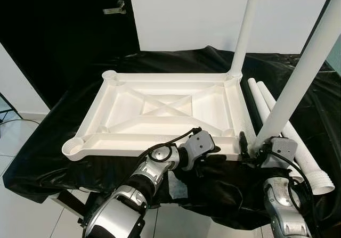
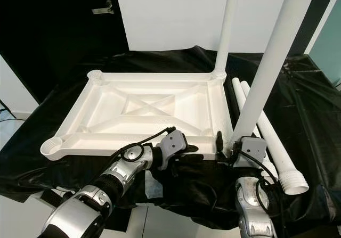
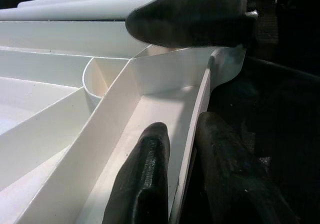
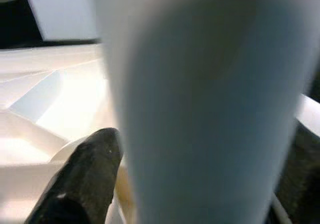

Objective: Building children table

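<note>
A white plastic ribbed tabletop [image 1: 160,113] lies upside down at frame centre on a black cloth-covered work surface [image 1: 48,158]. One white tubular leg [image 1: 244,30] stands at its upper right corner; a second white leg [image 1: 298,78] rises from the lower right corner. Two loose white legs [image 1: 287,137] lie on the cloth right of the tabletop. A dark door [image 1: 64,30] fills the upper left.

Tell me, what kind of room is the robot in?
Probably a room in a home, used as a work spot. There is a dark door with a lever handle, white walls and a pale tiled floor. A black cloth covers the surface where the upside-down white tabletop lies.
</note>
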Motion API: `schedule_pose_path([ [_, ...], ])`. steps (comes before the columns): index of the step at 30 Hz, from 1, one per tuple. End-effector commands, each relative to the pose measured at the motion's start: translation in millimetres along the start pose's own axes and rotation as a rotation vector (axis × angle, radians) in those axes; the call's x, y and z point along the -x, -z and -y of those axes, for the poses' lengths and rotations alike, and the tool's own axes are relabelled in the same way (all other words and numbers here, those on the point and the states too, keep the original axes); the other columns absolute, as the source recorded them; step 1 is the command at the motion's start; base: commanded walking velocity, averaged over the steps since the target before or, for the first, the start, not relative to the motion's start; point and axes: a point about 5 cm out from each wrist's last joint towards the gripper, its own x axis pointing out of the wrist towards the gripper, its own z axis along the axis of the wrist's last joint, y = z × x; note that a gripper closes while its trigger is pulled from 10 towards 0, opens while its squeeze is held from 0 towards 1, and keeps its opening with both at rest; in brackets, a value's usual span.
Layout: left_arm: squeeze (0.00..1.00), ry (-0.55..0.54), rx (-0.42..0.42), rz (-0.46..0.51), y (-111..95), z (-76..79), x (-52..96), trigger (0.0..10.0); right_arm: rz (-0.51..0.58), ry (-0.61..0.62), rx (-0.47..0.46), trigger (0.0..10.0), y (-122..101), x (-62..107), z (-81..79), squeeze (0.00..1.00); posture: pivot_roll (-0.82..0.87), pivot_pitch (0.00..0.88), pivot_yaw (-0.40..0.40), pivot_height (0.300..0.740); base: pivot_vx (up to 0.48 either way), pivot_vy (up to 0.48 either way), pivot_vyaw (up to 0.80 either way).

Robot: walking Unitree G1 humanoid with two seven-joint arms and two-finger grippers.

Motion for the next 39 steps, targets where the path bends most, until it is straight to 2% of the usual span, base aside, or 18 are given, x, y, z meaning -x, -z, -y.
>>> schedule_pose_path([
  [1,0.0,0.115,0.141,-0.188,48,32.7,3.3,10.0,-0.086,-0.034,-0.009,10.0,15,3.1,-4.5,0.0,-0.17,0.0,0.026,0.74,0.0,0.0,0.0],
  [4,0.0,0.115,0.141,-0.189,48,32.7,3.3,10.0,-0.081,-0.056,-0.006,10.0,13,0.5,-2.9,0.0,-0.17,0.0,0.027,0.74,0.0,0.0,0.0],
  [5,0.0,0.116,0.143,-0.188,48,32.8,3.4,10.0,-0.085,-0.079,-0.005,10.0,11,-2.9,2.4,0.0,-0.17,0.0,0.03,0.74,0.0,0.0,0.0],
  [9,0.0,0.116,0.144,-0.188,48,32.9,3.5,10.0,-0.094,-0.095,0.004,10.0,12,-2.4,4.7,0.0,-0.17,0.0,0.03,0.74,0.0,0.0,0.0],
  [10,0.0,0.116,0.145,-0.188,49,33.1,4.3,10.0,-0.111,-0.141,0.011,10.0,14,0.3,7.8,0.0,-0.17,0.0,0.035,0.74,0.0,0.0,0.0],
  [12,0.0,0.116,0.146,-0.189,49,33.1,4.7,10.0,-0.113,-0.157,0.011,10.0,14,1.1,8.2,0.0,-0.17,0.0,0.035,0.74,0.0,0.0,0.0],
  [13,0.0,0.116,0.146,-0.19,50,33.2,5.1,10.0,-0.107,-0.176,0.004,2.5,13,1.5,8.5,0.0,-0.17,0.0,0.038,0.74,0.0,0.0,0.0],
  [14,0.0,0.116,0.146,-0.19,50,33.2,5.1,10.0,-0.107,-0.176,0.004,2.5,13,1.5,8.5,0.0,-0.17,0.0,0.038,0.74,0.0,0.0,0.0],
  [15,0.0,0.116,0.146,-0.191,50,33.2,5.3,10.0,-0.098,-0.207,-0.012,0.0,11,1.7,7.0,0.0,-0.17,0.0,0.039,0.74,0.0,0.0,0.0],
  [19,0.0,0.116,0.143,-0.191,49,32.4,4.7,10.0,-0.1,-0.267,-0.05,0.0,10,1.2,0.1,0.0,-0.17,0.0,0.043,0.74,0.0,0.0,0.0],
  [21,0.0,0.116,0.143,-0.191,49,32.4,4.7,10.0,-0.1,-0.267,-0.05,0.0,10,1.2,0.1,0.0,-0.17,0.0,0.043,0.74,0.0,0.0,0.0],
  [24,0.0,0.114,0.138,-0.189,47,30.8,3.7,10.0,-0.123,-0.293,-0.091,0.0,13,1.9,-10.9,0.0,-0.17,0.0,0.045,0.74,0.0,0.0,0.0],
  [28,0.0,0.113,0.136,-0.189,47,30.3,3.5,10.0,-0.132,-0.289,-0.116,0.0,15,3.1,-17.2,0.0,-0.17,0.0,0.045,0.74,0.0,0.0,0.0],
  [30,0.0,0.113,0.135,-0.189,46,30.1,3.4,10.0,-0.138,-0.248,-0.153,0.0,17,4.1,-22.1,0.0,-0.17,0.0,0.045,0.74,0.0,0.0,0.0],
  [33,0.0,0.111,0.135,-0.189,46,29.8,3.8,10.0,-0.149,-0.095,-0.24,0.0,22,2.1,-23.1,0.0,-0.17,0.0,0.046,0.74,0.0,0.0,0.0],
  [39,0.0,0.11,0.134,-0.19,47,29.4,4.7,10.0,-0.132,-0.049,-0.255,0.0,20,-4.4,-18.6,0.0,-0.17,0.0,0.046,0.74,0.0,0.0,0.0],
])
